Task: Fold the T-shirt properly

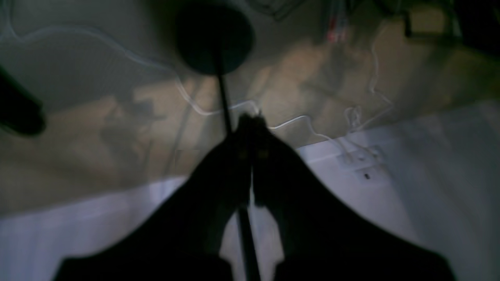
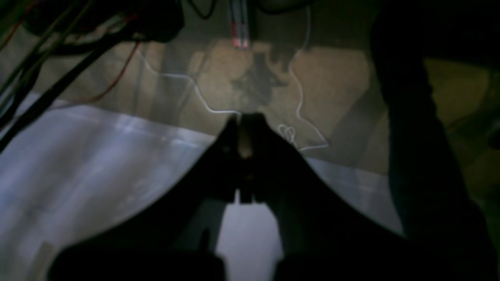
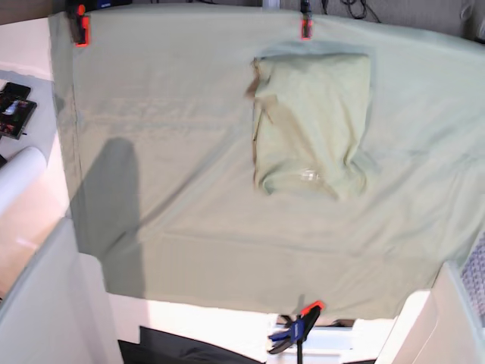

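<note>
The T-shirt [image 3: 311, 125] is being seen in the base view as a folded, roughly rectangular bundle lying on the larger sage-green cloth sheet [image 3: 174, 152] that is spread over the table [image 3: 26, 45], toward the far side and a little right of centre, just below one orange clamp [image 3: 305, 28]. A second orange clamp [image 3: 79, 29] is pinned at the sheet's far left corner, and a blue-and-orange clamp [image 3: 297, 334] is fixed at its near edge. Neither arm is being shown in the base view. In the left wrist view, the left gripper [image 1: 252, 121] is being held out above a brown floor [image 1: 97, 128] with a loose white cable [image 1: 289, 123] on it, its dark fingers brought together at the tips with nothing between them. In the right wrist view, the right gripper [image 2: 244, 119] is being held in a like pose, pointing outward over the same kind of floor, fingers pressed nearly together and holding nothing. Both wrist views are dim and blurred, and a pale surface [image 2: 97, 156] is crossing below each gripper.
</note>
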`<control>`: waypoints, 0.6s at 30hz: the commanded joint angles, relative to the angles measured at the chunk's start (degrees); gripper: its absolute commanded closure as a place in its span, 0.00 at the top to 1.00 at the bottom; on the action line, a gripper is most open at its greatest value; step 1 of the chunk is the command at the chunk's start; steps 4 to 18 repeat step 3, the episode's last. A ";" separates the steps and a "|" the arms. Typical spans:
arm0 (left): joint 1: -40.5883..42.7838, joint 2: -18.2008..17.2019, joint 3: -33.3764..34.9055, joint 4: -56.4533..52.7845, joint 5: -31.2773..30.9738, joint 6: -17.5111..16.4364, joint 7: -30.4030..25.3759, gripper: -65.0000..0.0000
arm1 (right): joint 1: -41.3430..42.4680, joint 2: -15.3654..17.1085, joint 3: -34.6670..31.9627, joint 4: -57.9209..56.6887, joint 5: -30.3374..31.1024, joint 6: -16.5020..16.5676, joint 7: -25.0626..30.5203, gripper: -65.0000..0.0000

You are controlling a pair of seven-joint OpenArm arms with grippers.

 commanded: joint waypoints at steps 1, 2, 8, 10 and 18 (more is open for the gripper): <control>-1.25 0.39 1.03 -2.14 0.11 -0.09 -0.22 0.00 | 0.76 0.37 0.33 -0.39 0.39 0.00 -0.31 0.00; -2.45 1.81 1.81 -4.31 0.15 -0.09 -0.70 0.00 | 1.73 0.15 0.33 -0.92 0.39 -0.02 -0.11 0.00; -3.48 3.19 2.08 -6.23 0.63 -0.02 -1.33 0.00 | 2.73 -0.07 0.31 -1.31 0.39 -0.02 0.22 0.00; -3.48 3.19 2.08 -6.23 0.63 -0.02 -1.33 0.00 | 2.73 -0.07 0.31 -1.31 0.39 -0.02 0.22 0.00; -3.48 3.19 2.08 -6.23 0.63 -0.02 -1.33 0.00 | 2.73 -0.07 0.31 -1.31 0.39 -0.02 0.22 0.00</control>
